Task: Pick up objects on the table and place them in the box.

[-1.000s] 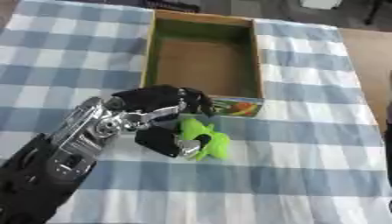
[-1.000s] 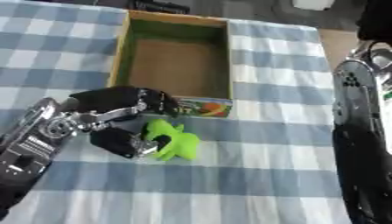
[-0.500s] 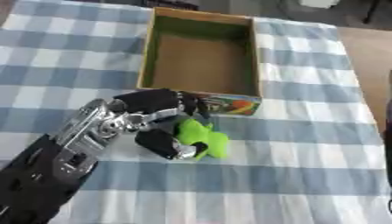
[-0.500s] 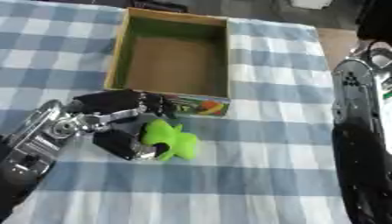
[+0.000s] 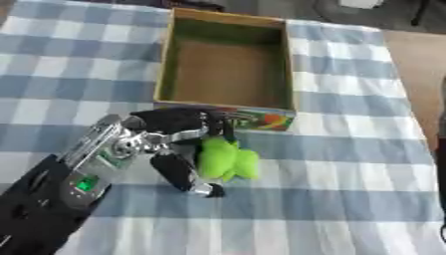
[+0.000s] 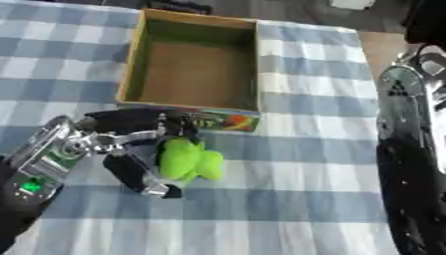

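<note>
**user_a:** One toy, one hand doing the work. The fingers (image 5: 196,130) of the left hand (image 5: 166,144) are curled over the top of the green soft toy (image 5: 228,158) with the thumb swung open off its near side, so it's not clamped on it. Toy looks like it's resting on the checked cloth of the worktop (image 5: 348,184), just in front of the box (image 5: 225,97).

**user_b:** Yeah, and the box is open and looks empty, so loads of room. If it were me I'd close the thumb first, lift straight up, high enough to clear that printed front wall, then carry it forward over the middle before letting go. It's squishy, so it could slip out sideways if the wrist rolls.

**user_a:** Right arm just hangs at the right edge of the right eye view, hand visible.
</note>
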You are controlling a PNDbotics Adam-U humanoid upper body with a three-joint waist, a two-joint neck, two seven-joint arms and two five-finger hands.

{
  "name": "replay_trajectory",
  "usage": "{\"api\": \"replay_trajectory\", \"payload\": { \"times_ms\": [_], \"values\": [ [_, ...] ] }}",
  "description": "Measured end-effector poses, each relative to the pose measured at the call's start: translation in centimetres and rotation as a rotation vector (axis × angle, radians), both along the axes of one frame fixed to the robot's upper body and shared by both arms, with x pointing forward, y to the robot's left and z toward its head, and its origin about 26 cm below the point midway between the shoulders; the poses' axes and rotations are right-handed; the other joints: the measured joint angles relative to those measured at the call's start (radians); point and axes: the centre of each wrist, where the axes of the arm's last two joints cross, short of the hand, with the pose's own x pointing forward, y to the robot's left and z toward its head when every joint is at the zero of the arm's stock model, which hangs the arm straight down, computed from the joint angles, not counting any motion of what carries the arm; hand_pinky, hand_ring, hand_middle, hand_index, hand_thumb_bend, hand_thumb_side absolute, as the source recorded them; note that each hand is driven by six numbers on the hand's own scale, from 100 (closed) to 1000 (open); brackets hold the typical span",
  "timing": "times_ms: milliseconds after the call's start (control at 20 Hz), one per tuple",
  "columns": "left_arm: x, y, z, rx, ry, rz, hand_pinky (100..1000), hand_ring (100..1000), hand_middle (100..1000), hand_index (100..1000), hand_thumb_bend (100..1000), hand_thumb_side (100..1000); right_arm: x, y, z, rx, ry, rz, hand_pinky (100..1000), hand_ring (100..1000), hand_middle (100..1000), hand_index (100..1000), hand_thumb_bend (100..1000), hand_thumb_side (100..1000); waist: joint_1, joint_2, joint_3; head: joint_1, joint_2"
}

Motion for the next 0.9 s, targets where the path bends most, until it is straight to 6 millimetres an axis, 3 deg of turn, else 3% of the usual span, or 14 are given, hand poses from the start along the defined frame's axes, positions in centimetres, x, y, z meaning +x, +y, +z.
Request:
{"api": "replay_trajectory", "payload": {
  "times_ms": [100, 200, 250, 300, 350, 450, 500, 550, 700, 900],
  "values": [
    [-0.04, -0.03, 0.05, 0.011, 0.006, -0.002, 769, 799, 882, 895, 525, 569, 0.00, 0.01, 0.00, 0.000, 0.000, 0.000, 414, 393, 419, 541, 100, 809, 0.000, 0.000, 0.000, 0.000, 0.000],
    [-0.13, -0.10, 0.18, 0.016, 0.008, -0.005, 759, 797, 880, 891, 491, 553, 0.00, 0.03, -0.01, -0.001, 0.000, 0.001, 413, 393, 419, 541, 100, 809, 0.000, 0.000, 0.000, -0.003, 0.000],
    [-0.16, -0.12, 0.22, 0.019, 0.007, -0.007, 736, 785, 873, 882, 422, 544, 0.00, 0.04, -0.01, -0.001, 0.000, 0.001, 413, 393, 419, 541, 100, 809, 0.000, 0.000, 0.000, -0.003, 0.000],
    [-0.19, -0.14, 0.26, 0.020, 0.004, -0.007, 742, 788, 875, 884, 438, 546, 0.00, 0.04, -0.01, -0.001, 0.000, 0.001, 413, 393, 419, 541, 100, 809, 0.000, 0.000, 0.000, -0.003, 0.000],
    [-0.21, -0.15, 0.29, 0.020, 0.000, -0.007, 626, 730, 848, 847, 282, 521, 0.00, 0.05, -0.01, -0.001, 0.000, 0.002, 414, 393, 419, 541, 100, 809, 0.000, 0.000, 0.000, -0.003, 0.000],
    [-0.33, -0.21, 0.49, 0.008, -0.028, -0.011, 403, 584, 784, 780, 112, 500, -0.01, 0.05, -0.01, -0.001, 0.000, 0.002, 414, 393, 419, 540, 100, 809, 0.000, 0.000, 0.000, -0.003, 0.000],
    [-0.39, -0.22, 0.63, -0.006, -0.053, -0.012, 435, 604, 796, 790, 151, 494, -0.01, 0.05, -0.01, -0.001, 0.000, 0.002, 414, 393, 419, 540, 100, 809, 0.000, 0.000, 0.000, -0.003, 0.000],
    [-0.44, -0.22, 0.77, -0.024, -0.081, -0.015, 252, 502, 730, 738, 100, 514, -0.01, 0.05, -0.01, -0.001, 0.000, 0.002, 414, 393, 419, 540, 100, 808, 0.000, 0.000, 0.000, -0.003, 0.000],
    [-0.49, -0.22, 0.91, -0.093, -0.166, -0.017, 100, 383, 623, 672, 100, 569, -0.01, 0.05, -0.02, -0.001, 0.000, 0.002, 414, 393, 419, 540, 100, 808, 0.000, 0.000, 0.000, -0.003, 0.000],
    [-0.44, -0.17, 0.84, -0.191, -0.258, -0.016, 100, 224, 473, 545, 100, 547, -0.01, 0.05, -0.02, -0.001, 0.000, 0.002, 414, 393, 419, 540, 100, 808, 0.000, 0.000, 0.000, -0.003, 0.000]
  ]
}}
